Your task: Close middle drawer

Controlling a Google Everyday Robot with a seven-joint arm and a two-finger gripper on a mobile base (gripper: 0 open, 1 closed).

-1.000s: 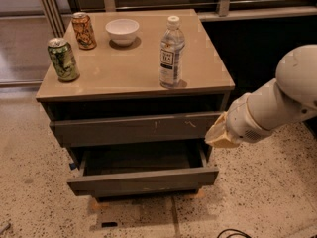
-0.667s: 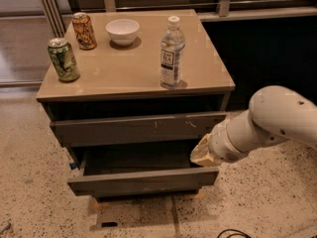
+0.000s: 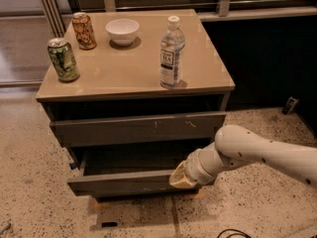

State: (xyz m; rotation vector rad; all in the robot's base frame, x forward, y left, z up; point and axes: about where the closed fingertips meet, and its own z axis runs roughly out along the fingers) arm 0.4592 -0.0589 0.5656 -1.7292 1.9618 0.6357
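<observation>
The middle drawer (image 3: 124, 182) is a wide, shallow dark grey drawer with a plain front. It stands pulled out from the cabinet, below the taller grey front with white scratch marks (image 3: 138, 128). Its dark inside shows from above. My gripper (image 3: 181, 176), a tan tip on a white arm reaching in from the right, is at the right end of the drawer's front, touching or very near it. The lowest front is hidden under the open drawer.
On the tan cabinet top (image 3: 124, 73) stand a green can (image 3: 63, 59), an orange can (image 3: 83, 31), a white bowl (image 3: 122, 31) and a water bottle (image 3: 171, 53). Speckled floor lies around. A dark wall panel stands at the right.
My arm has moved down and to the left, from beside the scratched upper front to the right end of the pulled-out drawer's front. The drawer has stayed about as far out.
</observation>
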